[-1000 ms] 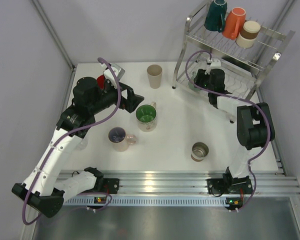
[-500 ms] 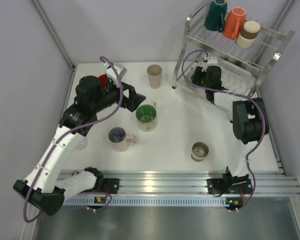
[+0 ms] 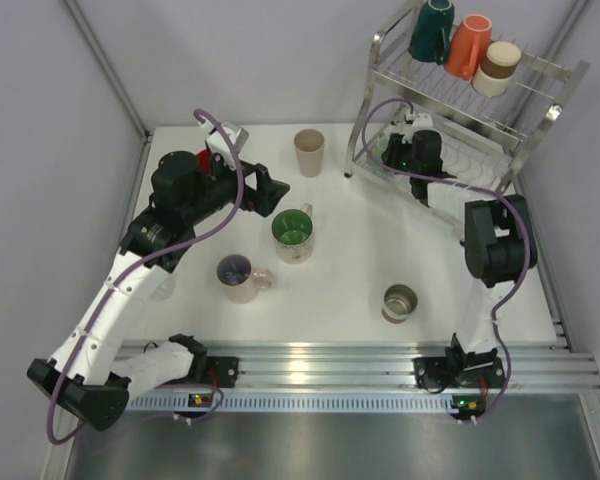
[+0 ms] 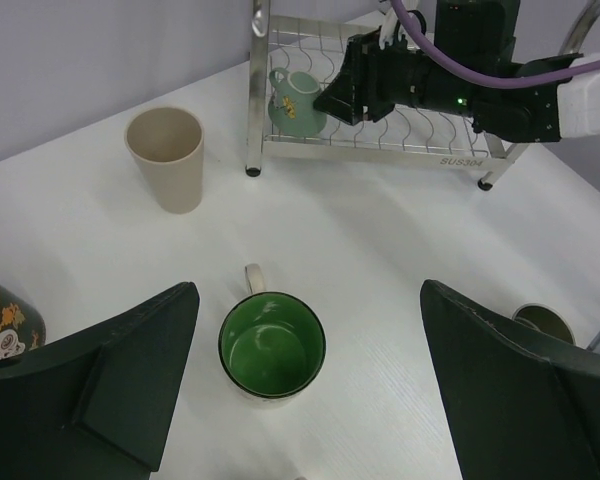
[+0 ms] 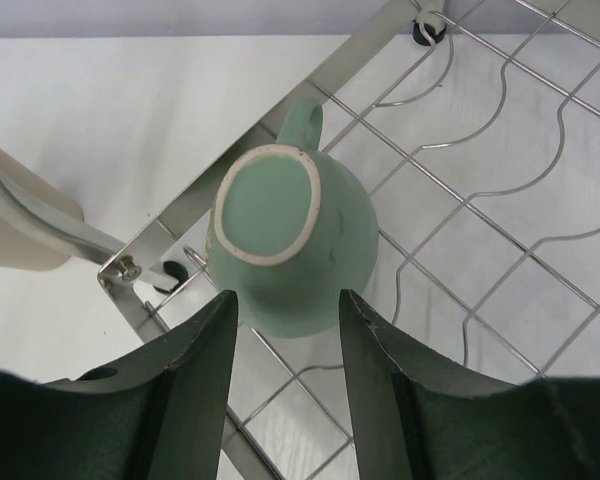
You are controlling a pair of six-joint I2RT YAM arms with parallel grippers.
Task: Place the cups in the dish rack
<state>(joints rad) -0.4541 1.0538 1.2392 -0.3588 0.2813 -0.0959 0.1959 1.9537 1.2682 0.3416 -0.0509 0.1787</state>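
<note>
One mint cup (image 5: 285,240) is sitting in the dish rack (image 4: 257,100), right gripper (image 5: 285,320) spread beside it; left gripper (image 4: 308,300) is hovering open above the green-lined mug (image 4: 272,345); probably best pinching its wall, avoiding the handle.

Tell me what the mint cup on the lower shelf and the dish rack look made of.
Mint cup: likely glazed ceramic, satin finish, with a pale bare foot ring. Dish rack: polished stainless steel wire; it shines and is stamped SUS304.
</note>
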